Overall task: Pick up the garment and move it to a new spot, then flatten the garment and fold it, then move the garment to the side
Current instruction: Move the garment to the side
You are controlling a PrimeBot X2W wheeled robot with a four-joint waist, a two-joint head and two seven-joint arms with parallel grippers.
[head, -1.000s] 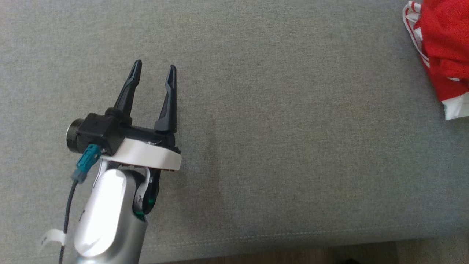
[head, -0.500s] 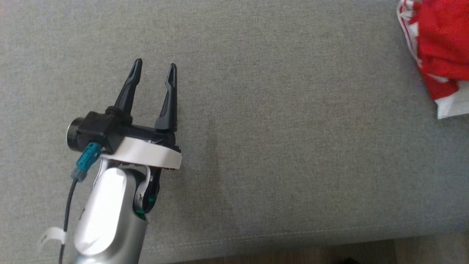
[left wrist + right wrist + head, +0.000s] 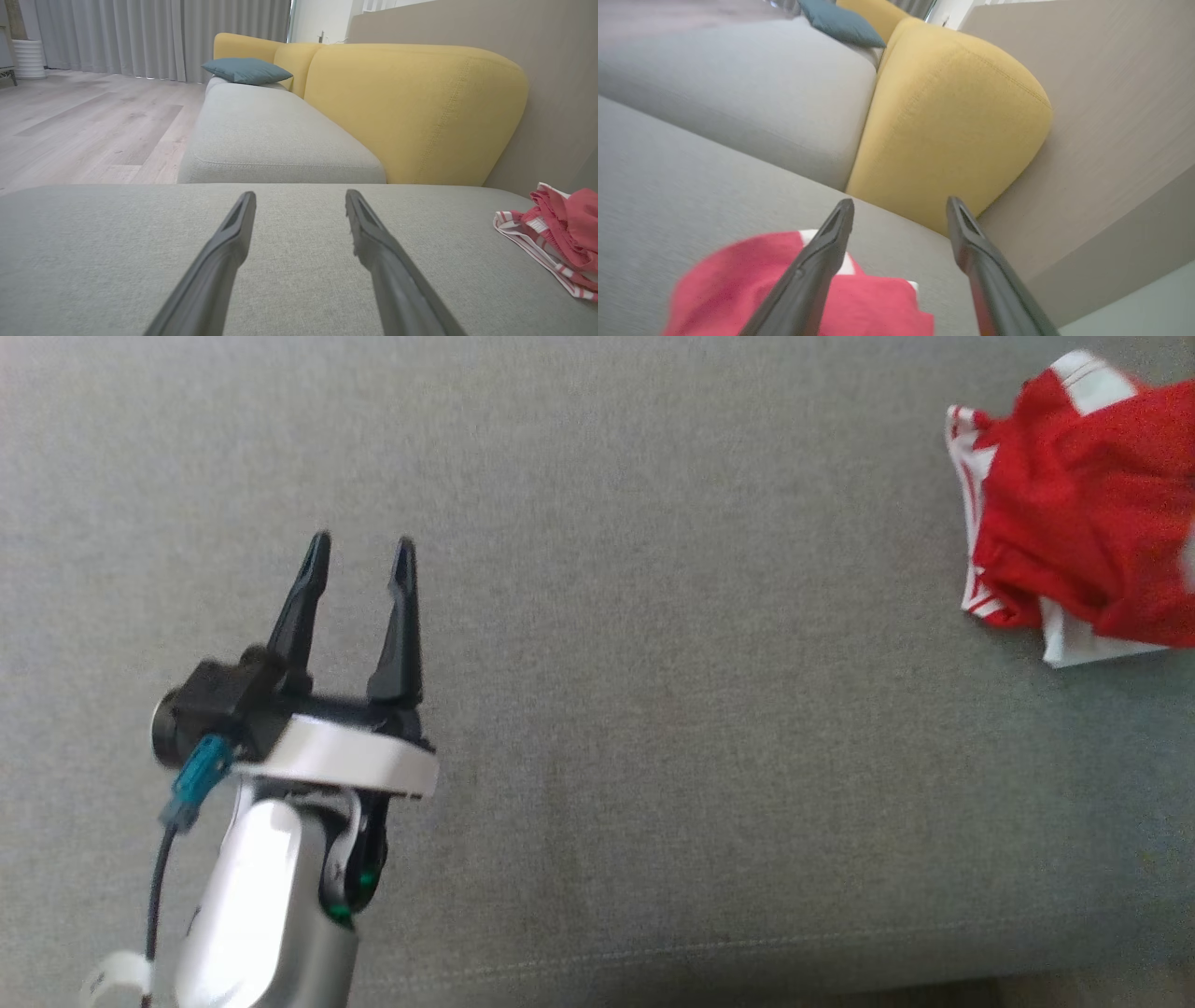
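Now, garment (image 3: 1074, 560): red with white trim and stripes, crumpled in a heap on the grey sofa seat (image 3: 653, 709), at the far right of the head view and partly cut by the frame edge.
Garment, left wrist view: lying at the right side of the seat (image 3: 560, 224), striped edge turned toward the camera.
Garment, right wrist view: blurred red mass (image 3: 714, 289) low in the frame, on the seat, partly behind one finger.
Left gripper (image 3: 361, 541): released, fingers spread, nothing between them; hovers over bare seat, well apart from the garment.
Left gripper, own view (image 3: 300, 195): fingers point along the seat toward a second grey cushion.
Right gripper (image 3: 900, 201): released, fingers apart, nothing gripped; sits above the garment, whether a finger touches cloth I cannot tell.
Backrest (image 3: 411, 102): yellow, rounded, behind the seat.
Pillow (image 3: 247, 70): blue, on the far cushion.
Floor (image 3: 70, 116): pale wood, grey curtains (image 3: 140, 32) beyond.
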